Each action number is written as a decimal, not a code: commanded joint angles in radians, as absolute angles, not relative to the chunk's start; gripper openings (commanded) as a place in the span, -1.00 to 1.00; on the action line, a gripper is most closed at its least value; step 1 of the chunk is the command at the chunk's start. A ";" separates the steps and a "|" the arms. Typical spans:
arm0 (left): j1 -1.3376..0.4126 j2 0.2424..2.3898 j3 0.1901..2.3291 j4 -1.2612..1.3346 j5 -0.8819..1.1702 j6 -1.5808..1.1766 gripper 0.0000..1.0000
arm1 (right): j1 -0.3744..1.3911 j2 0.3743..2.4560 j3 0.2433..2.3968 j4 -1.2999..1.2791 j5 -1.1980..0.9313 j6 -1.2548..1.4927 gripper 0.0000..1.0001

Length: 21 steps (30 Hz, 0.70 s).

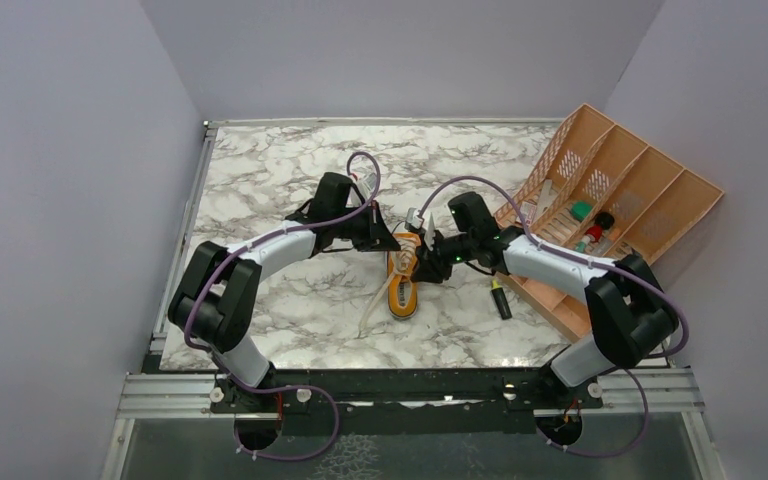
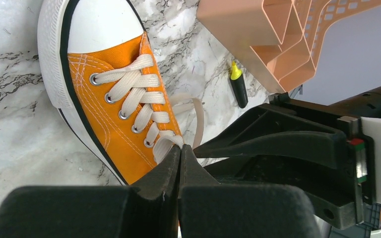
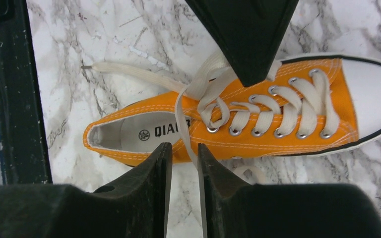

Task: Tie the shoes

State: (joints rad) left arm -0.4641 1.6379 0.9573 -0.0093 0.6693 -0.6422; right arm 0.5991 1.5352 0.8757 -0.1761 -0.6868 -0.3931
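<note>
Marble table (image 1: 280,180): L hand (image 2: 180,157) pinches sneaker lace (image 2: 165,144); R hand (image 3: 184,149) ajar.

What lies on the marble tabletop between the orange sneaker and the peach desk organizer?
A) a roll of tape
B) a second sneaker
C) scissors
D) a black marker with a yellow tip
D: a black marker with a yellow tip lies flat between the orange sneaker and the peach organizer.

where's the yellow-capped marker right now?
Top view: the marker lies on the table right of centre, between the orange sneaker and the peach rack, close to the rack's near edge.
</note>
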 commanded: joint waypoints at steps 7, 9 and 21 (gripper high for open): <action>-0.460 1.580 0.939 -0.015 0.704 -0.636 -1.00 | 0.598 1.539 0.863 -0.084 -0.694 -0.416 -0.54; -0.459 1.578 0.940 -0.017 0.708 -0.635 -1.00 | 0.598 1.529 0.856 -0.084 -0.693 -0.417 -0.54; -0.453 1.561 0.938 -0.025 0.728 -0.637 -1.00 | 0.597 1.509 0.834 -0.071 -0.603 -0.370 -0.99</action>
State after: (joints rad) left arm -0.4580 1.6024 0.9489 -0.0132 0.6922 -0.6426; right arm 0.5991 1.5314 0.8429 -0.0963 -0.6613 -0.3916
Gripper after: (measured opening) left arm 0.003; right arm 0.034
